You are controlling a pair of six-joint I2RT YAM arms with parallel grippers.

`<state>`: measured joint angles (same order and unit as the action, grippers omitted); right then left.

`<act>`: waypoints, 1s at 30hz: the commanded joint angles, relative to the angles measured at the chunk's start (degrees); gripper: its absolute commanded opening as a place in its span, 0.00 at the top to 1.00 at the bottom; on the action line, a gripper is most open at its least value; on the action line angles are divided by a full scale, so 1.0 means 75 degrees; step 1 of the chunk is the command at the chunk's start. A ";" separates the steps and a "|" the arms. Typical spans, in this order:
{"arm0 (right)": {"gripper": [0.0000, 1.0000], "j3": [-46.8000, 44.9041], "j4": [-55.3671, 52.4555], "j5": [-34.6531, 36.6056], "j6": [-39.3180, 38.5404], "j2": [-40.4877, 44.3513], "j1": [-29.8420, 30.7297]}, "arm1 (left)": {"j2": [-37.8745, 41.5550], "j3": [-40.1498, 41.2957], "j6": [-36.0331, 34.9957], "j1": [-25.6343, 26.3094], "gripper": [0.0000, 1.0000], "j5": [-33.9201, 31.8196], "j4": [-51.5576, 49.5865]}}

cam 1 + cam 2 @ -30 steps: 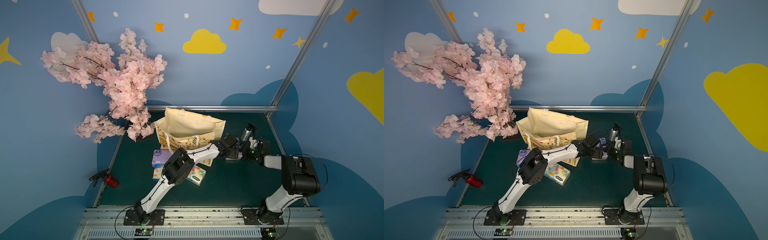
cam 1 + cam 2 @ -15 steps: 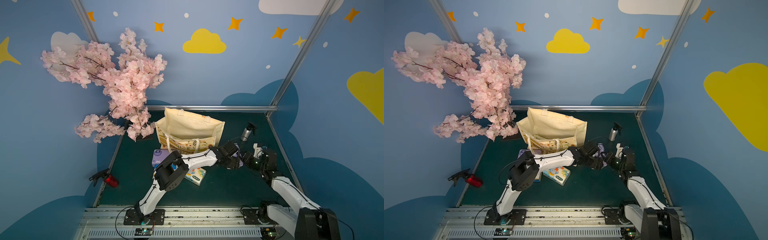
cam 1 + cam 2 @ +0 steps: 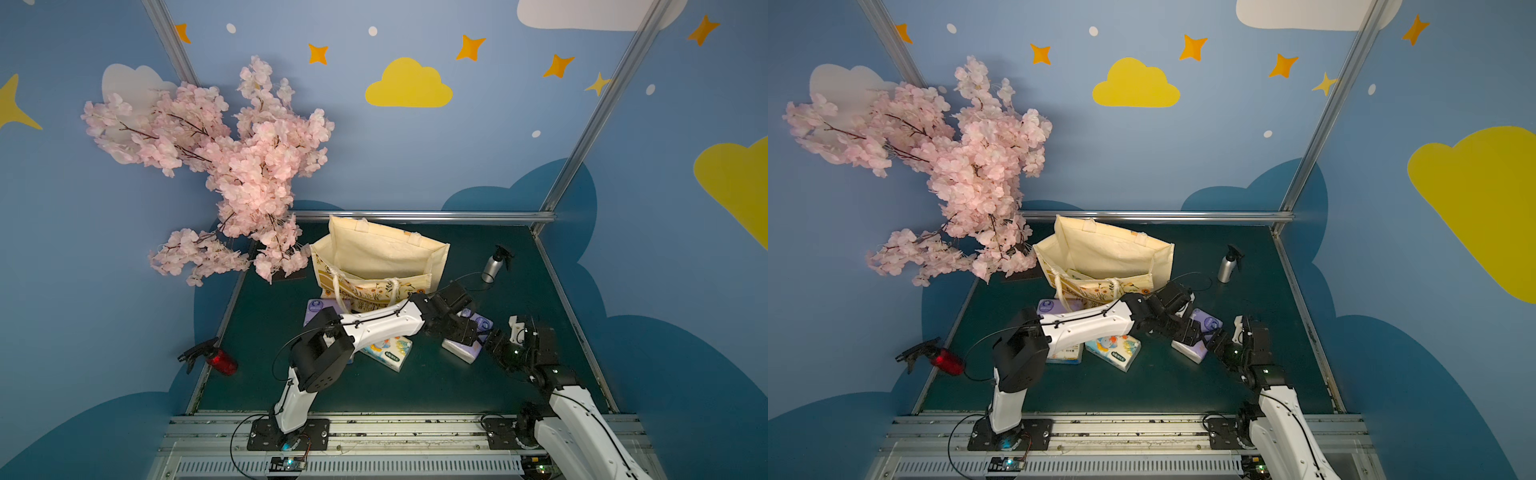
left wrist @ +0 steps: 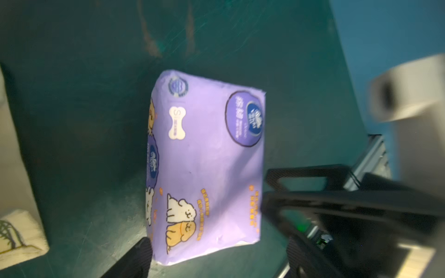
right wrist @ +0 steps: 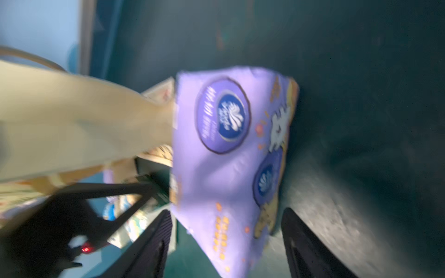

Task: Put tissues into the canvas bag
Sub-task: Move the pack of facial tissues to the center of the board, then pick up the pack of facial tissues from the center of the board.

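Purple tissue pack [image 3: 459, 351] lay on the mat [image 3: 415, 386] at 5 o'clock of the canvas bag [image 3: 374, 253], long axis 1-to-7 o'clock, straddled by open left gripper [image 4: 219, 248] from 10 o'clock and open right gripper [image 5: 226, 214] from 3 o'clock

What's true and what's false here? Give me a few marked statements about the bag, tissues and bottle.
1. The large cream canvas bag stands open on the dark green table. True.
2. A silver metal spray bottle stands upright on the table. True.
3. The purple plastic-wrapped tissue pack nearest that bottle is inside the bag. False: it is on the table, outside the bag.
4. The white cartoon-print tissue pack leans against the silver bottle. False: it lies apart from it, in front of the bag.
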<state>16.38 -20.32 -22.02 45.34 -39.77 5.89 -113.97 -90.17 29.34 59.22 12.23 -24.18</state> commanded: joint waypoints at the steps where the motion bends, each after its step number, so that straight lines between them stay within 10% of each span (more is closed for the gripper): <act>1: 0.20 -0.0046 -0.0617 0.0331 -0.0294 -0.0141 -0.0217 | 0.0317 0.0286 0.0020 -0.0011 0.11 0.0033 -0.0020; 30: 0.13 -0.1056 0.5144 -0.1634 0.1104 -0.2939 -0.0454 | -0.0965 0.0279 0.1057 -0.0452 0.20 0.2131 0.1978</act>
<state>9.37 16.05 -31.79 51.44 -61.23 1.34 -122.26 -89.03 34.68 55.13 23.81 -15.99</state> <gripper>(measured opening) 0.867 0.803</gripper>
